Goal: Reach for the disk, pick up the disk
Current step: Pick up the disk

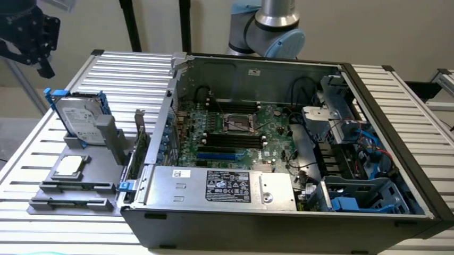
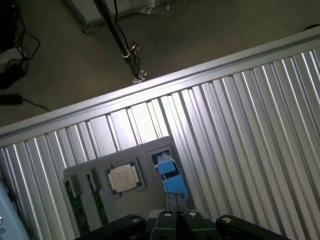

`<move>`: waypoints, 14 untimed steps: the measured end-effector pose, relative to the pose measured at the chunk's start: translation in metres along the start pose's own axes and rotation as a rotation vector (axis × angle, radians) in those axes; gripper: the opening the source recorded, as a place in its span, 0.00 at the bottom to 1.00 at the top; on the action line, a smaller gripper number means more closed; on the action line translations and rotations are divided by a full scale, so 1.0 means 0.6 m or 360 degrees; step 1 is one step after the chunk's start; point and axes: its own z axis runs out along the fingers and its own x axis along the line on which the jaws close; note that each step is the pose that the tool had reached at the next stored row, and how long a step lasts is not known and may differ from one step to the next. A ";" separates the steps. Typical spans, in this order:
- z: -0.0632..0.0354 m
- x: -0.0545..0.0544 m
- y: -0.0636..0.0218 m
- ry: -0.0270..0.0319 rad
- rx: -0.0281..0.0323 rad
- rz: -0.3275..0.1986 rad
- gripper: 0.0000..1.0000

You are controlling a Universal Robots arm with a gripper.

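So the disk (image 1: 80, 118) isn't lying flat. It's parked on edge in a grey stand (image 1: 106, 139) near the worktop (image 1: 397, 101) edge on the exterior view's left, just beside the open computer case (image 1: 284, 159), with the label face out and the blue bracket round it. My guess is that's on purpose: upright like that, its top edge and both flat sides are free for a grab from above. A little square chip (image 1: 69, 166) lies flat just in front of it, nearer the front corner. The pincer (image 2: 175, 205) hangs well above the far corner on that same side, apart from everything, pointed down at the worktop, fingers pressed together with nothing between them. The arm (image 1: 273, 24) rises behind the case at the far edge.
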 end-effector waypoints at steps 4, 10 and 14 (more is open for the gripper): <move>0.002 0.000 0.000 0.00033 -0.00001 -0.0112 0.11; 0.005 0.000 -0.001 0.00069 -0.00005 -0.0232 0.11; 0.007 -0.001 -0.004 0.00089 -0.00011 -0.0289 0.11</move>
